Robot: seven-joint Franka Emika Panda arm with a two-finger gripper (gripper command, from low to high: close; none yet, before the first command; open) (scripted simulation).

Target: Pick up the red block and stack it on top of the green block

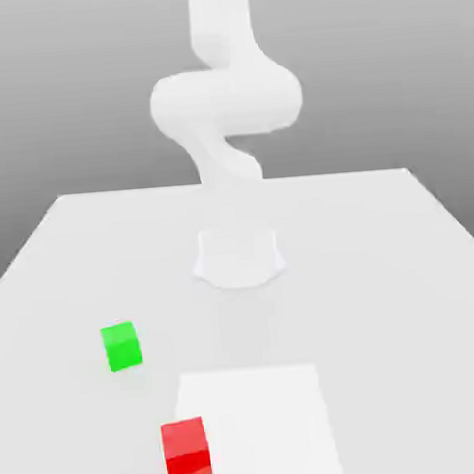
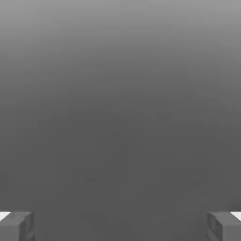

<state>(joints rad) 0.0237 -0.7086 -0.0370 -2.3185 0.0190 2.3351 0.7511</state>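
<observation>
- Nearest, toward the exterior view's left: a bright red cube (image 1: 187, 453), flat-faced, low on a pale table (image 1: 385, 279). It overlaps the left edge of a whiter square patch (image 1: 266, 429) as seen there.
- Farther back and more to the exterior view's left: a green cube (image 1: 121, 347), sitting directly on the table, apart from the red one and looking smaller.
- Beyond both cubes, near the middle: the white base (image 1: 239, 259) of the robot.
- Above the base: the white arm (image 1: 226, 101), curving and bulging sideways, then running up out of the exterior view.
- Behind the table: a plain gray backdrop (image 1: 49, 95), darker lower down.
- In the hand view: the claw (image 2: 120, 227), released, its two dark gray fingertips (image 2: 223, 227) spread well apart against smooth gray.
</observation>
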